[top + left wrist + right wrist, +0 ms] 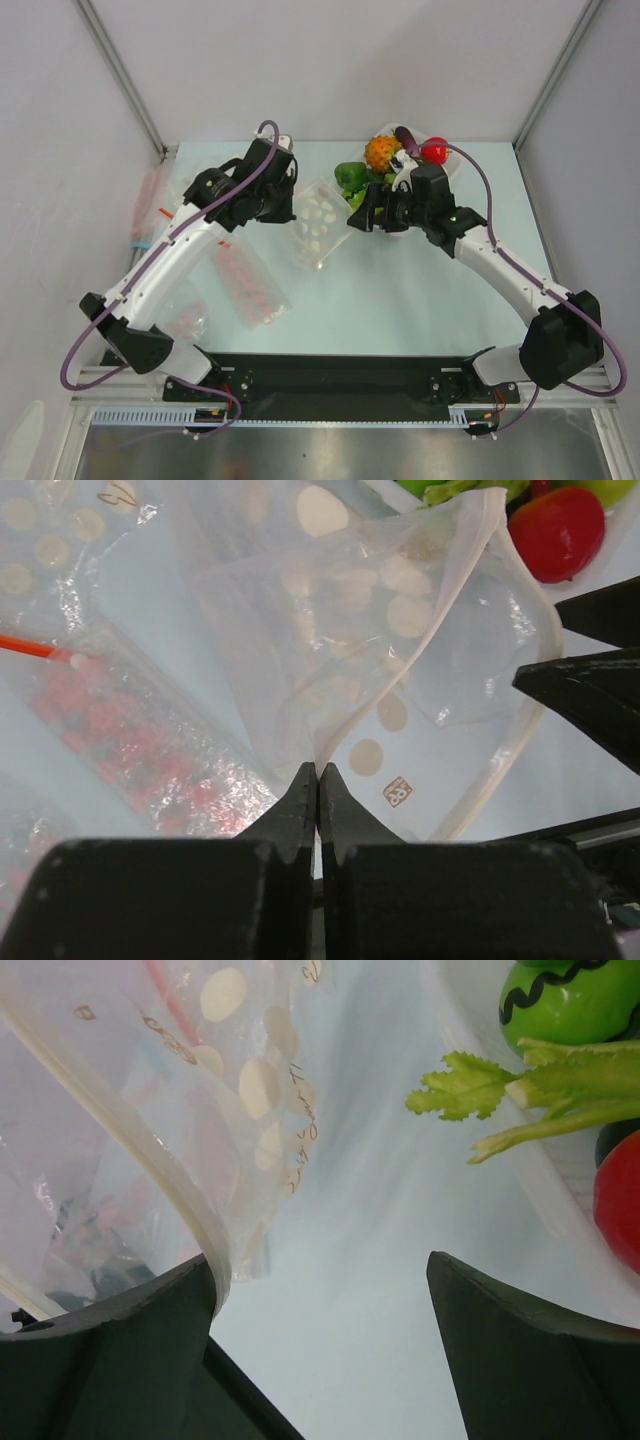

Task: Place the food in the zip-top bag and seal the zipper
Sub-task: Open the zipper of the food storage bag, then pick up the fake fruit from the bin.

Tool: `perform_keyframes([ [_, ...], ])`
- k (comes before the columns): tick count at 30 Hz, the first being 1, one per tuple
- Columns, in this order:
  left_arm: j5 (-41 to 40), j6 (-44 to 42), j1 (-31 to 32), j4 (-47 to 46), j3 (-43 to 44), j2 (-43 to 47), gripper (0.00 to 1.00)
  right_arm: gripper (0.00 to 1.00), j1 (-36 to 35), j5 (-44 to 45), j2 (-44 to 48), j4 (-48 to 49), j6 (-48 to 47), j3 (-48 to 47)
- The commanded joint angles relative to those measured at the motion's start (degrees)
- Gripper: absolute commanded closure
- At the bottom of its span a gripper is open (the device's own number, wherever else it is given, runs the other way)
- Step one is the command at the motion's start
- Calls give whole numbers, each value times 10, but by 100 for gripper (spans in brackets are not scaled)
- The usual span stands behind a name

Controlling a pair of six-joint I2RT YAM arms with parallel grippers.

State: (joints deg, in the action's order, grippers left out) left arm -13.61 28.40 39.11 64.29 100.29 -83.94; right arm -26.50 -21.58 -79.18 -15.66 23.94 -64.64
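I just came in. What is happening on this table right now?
The left gripper is shut on the rim of the zip-top bag, whose mouth stands open. The right gripper is open, one finger beside that rim, and grips nothing. The food lies piled nearby, with none in the bag yet. The zipper is unsealed.

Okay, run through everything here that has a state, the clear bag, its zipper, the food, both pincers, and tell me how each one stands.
zip-top bag: mouth open, no food visible inside.
zipper: unsealed, its strips apart.
food: in the white tray, outside the bag.
left pincer: shut on the bag's rim.
right pincer: open, one finger at the bag's rim, holding nothing.
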Motion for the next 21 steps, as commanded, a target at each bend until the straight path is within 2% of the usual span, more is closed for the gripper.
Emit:
perform_keyframes([
  [1, -31, -26, -8, 48, 32, -32, 100, 8, 5, 13, 14, 18, -42, -29],
  [3, -34, -27, -8, 52, 34, -42, 100, 7, 11, 22, 18, 6, -51, -30],
  [10, -36, -34, -8, 35, 16, -54, 99, 7, 97, -4, 40, 25, -26, 1],
  [15, -18, -33, -8, 11, 3, -64, 100, 5, 116, -22, 41, 31, -24, -1],
  [21, -19, -41, -8, 28, 33, -78, 100, 5, 116, 75, 8, -31, -32, -31],
])
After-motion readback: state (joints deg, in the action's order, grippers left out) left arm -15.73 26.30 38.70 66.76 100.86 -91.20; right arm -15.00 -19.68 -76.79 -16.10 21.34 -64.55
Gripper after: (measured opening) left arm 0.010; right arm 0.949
